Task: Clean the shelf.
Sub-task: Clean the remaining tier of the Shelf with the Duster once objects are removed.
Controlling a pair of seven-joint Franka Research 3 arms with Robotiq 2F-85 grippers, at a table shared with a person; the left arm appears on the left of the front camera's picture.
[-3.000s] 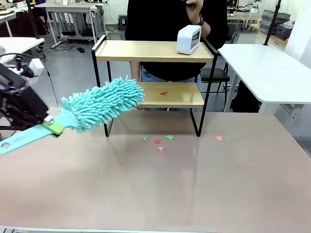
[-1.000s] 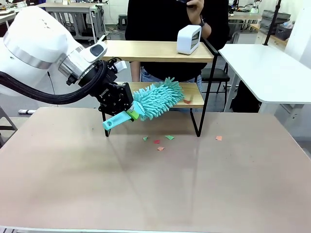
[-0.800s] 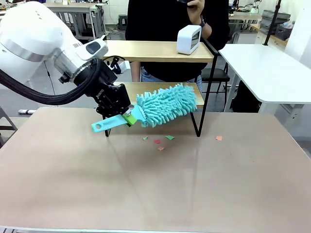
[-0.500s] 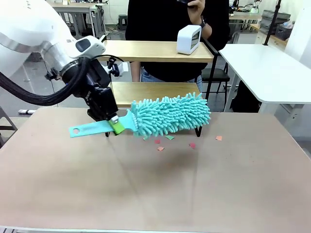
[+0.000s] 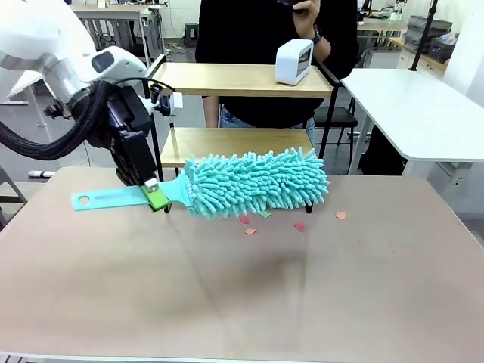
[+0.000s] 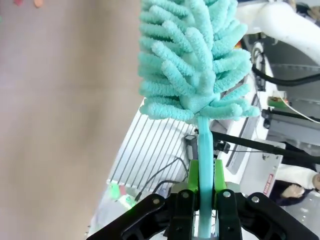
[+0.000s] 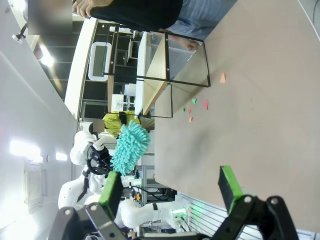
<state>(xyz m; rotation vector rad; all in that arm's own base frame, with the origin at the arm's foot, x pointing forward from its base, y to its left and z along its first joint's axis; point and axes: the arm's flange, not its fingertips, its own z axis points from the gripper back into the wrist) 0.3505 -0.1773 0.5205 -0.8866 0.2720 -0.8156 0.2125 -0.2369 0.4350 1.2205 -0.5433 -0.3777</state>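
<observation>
The left arm reaches in from the left with its wrist bent steeply down, black cables looping beside it. The left gripper [image 5: 153, 195] points at the table [image 5: 325, 302], and its jaws are clamped tight on the flat teal handle of the duster [image 5: 255, 184]. In the left wrist view a green pad presses on each side of the handle. The duster hangs roughly level above the tabletop, handle end sticking out to the left and fluffy head stretching right. The right gripper [image 7: 170, 187] has its jaws spread wide, with nothing between them.

The shelf [image 5: 234, 79] stands at the table's far side, just behind the duster head: two light wooden boards in a thin black frame. A white device [image 5: 293, 60] sits on the top board. Paper scraps [image 5: 249, 228] lie on the table in front of it.
</observation>
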